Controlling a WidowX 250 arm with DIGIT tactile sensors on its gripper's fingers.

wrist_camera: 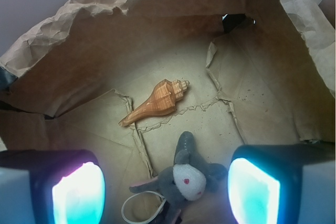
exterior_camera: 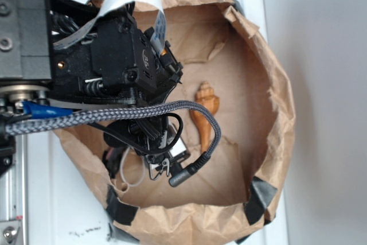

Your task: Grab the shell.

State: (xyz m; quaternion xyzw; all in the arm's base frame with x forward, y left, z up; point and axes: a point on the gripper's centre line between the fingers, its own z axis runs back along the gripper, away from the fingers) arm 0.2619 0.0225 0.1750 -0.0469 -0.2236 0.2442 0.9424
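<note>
One shell [wrist_camera: 157, 102] lies on its side on the floor of a brown paper enclosure [wrist_camera: 94, 35], near the middle and clear of the walls. It is a glossy orange-brown spiral conch with a ridged, pointed spire and a long tapering tail (the tail points toward the lower left in the wrist view). One grey plush mouse [wrist_camera: 187, 178] with a white face lies near the shell but not touching it, and a white loop [wrist_camera: 137, 209] rests beside it. The enclosure is crumpled, torn kraft paper with raised walls, held at the rim by black tape patches [exterior_camera: 259, 194]. It sits on a white surface [exterior_camera: 69, 210]. One gripper [wrist_camera: 165, 187] hangs above the mouse, its jaws spread wide and holding nothing. Both fingertips [wrist_camera: 79, 195] glow at the bottom of the wrist view, well short of the shell. In the exterior view, a braided grey cable [exterior_camera: 114, 114] crosses the arm.
</note>
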